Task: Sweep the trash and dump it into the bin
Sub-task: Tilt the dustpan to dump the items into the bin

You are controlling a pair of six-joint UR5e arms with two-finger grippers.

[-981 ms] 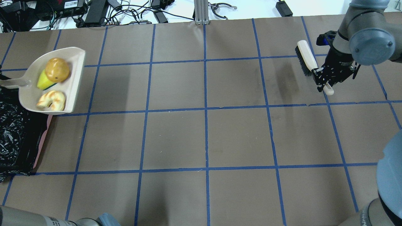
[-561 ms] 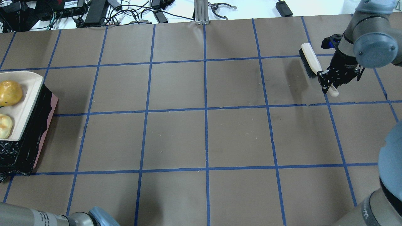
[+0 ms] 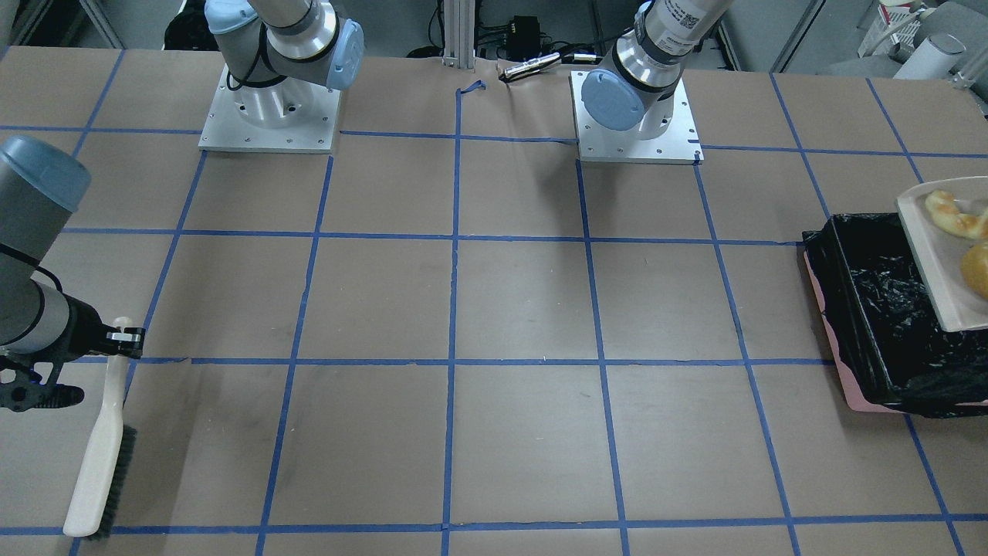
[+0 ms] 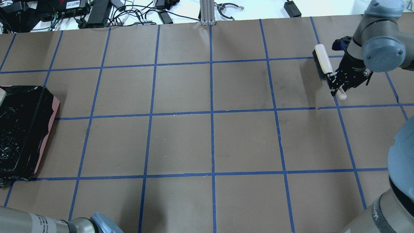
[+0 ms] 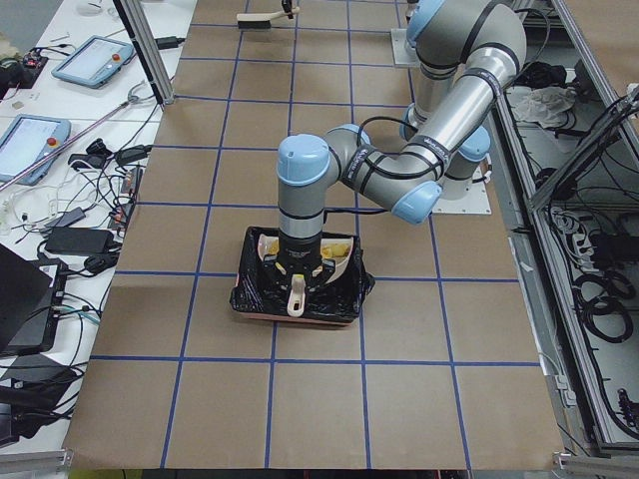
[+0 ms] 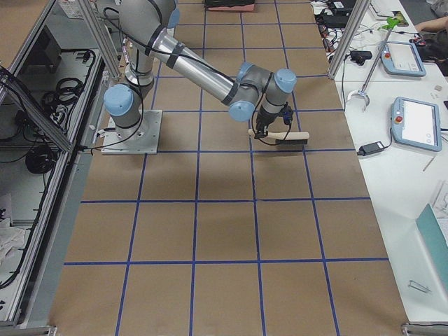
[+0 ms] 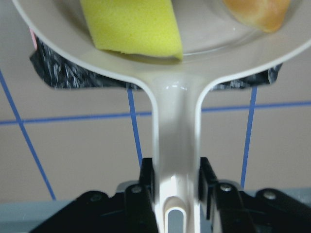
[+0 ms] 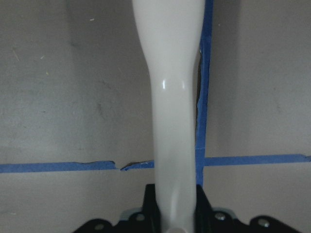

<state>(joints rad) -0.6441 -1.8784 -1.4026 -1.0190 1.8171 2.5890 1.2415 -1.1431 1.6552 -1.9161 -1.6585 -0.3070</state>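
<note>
My left gripper (image 7: 176,194) is shut on the handle of the beige dustpan (image 7: 176,126), which it holds above the bin (image 3: 849,390), a pink container lined with a black bag. The pan (image 3: 934,255) carries the trash: the yellow sponge (image 7: 131,24), the croissant piece (image 3: 953,215) and the potato (image 3: 979,270). In the overhead view the bin (image 4: 45,142) sits at the left edge, with only a sliver of the pan showing. My right gripper (image 4: 336,82) is shut on the handle of the beige brush (image 4: 321,61), far right near the table's back.
Brown paper with a blue tape grid covers the table (image 4: 210,142). Both arm bases (image 3: 270,116) stand on plates at the robot's side. Cables and power supplies (image 4: 97,13) lie beyond the far edge.
The dustpan with the trash has moved left over the bin and almost out of the overhead view. My right gripper has shifted the brush slightly right and turned it more upright.
</note>
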